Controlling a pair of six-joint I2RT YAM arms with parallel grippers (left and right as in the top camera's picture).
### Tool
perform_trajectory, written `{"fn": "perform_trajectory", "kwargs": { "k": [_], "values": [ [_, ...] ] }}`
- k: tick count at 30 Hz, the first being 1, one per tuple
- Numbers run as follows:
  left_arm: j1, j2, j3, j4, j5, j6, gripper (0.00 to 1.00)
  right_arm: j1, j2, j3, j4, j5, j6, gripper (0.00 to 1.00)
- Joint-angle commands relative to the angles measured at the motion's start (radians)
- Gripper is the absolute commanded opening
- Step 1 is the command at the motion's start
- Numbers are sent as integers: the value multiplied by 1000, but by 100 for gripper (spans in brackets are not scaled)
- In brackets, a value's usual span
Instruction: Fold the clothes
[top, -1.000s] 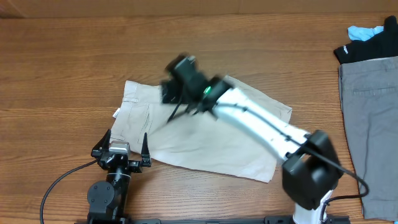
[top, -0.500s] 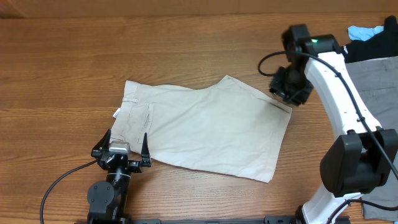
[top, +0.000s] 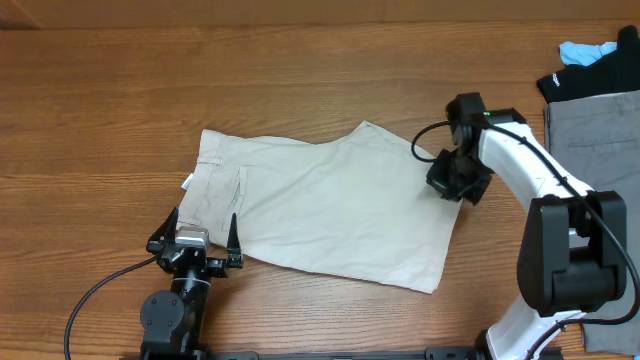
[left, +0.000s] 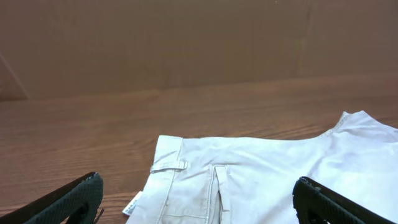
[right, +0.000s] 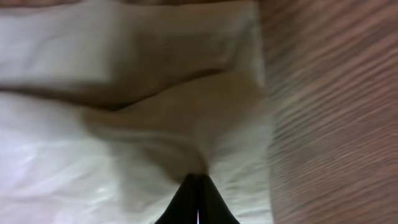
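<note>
The clothes (top: 330, 205) are pale beige shorts lying flat on the wooden table, waistband to the left. My right gripper (top: 452, 182) is down at their right edge. In the right wrist view its fingers (right: 198, 186) are pressed together, with the fabric (right: 124, 124) puckered into folds at their tip. My left gripper (top: 197, 235) rests open at the near left corner by the waistband. The left wrist view shows its two black fingertips (left: 68, 202) spread wide apart, with the waistband, belt loop and pocket of the shorts (left: 261, 180) between and beyond them.
A small white label (top: 186, 182) sticks out at the waistband's left edge. Grey shorts (top: 595, 200) lie at the table's right side, with a black garment (top: 585, 75) and a blue cloth (top: 585, 50) behind them. Bare wood (top: 100, 100) surrounds the beige shorts.
My right arm swung from over the middle of the shorts out to the right, then came down on their right edge, and its jaws shut on the fabric. The left arm stayed still.
</note>
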Motion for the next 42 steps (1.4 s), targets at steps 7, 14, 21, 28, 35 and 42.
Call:
{"fn": "perform_trajectory", "kwargs": {
  "k": [7, 14, 21, 28, 35, 42],
  "values": [
    [6, -10, -4, 1, -10, 13, 100, -8, -27, -75, 93, -111, 21, 4],
    [6, -10, -4, 1, -10, 13, 100, -16, -27, -141, 192, -103, 18, 7],
    [6, -10, -4, 1, -10, 13, 100, -56, -27, -141, 275, -43, 18, 7],
    [6, -10, -4, 1, -10, 13, 100, -88, -26, -141, 472, -27, 18, 4],
    [6, -10, -4, 1, -10, 13, 100, -88, -22, -138, 629, -37, 22, 4],
    [6, -10, -4, 1, -10, 13, 100, -105, -22, -27, 571, -35, -9, 4]
  ]
}}
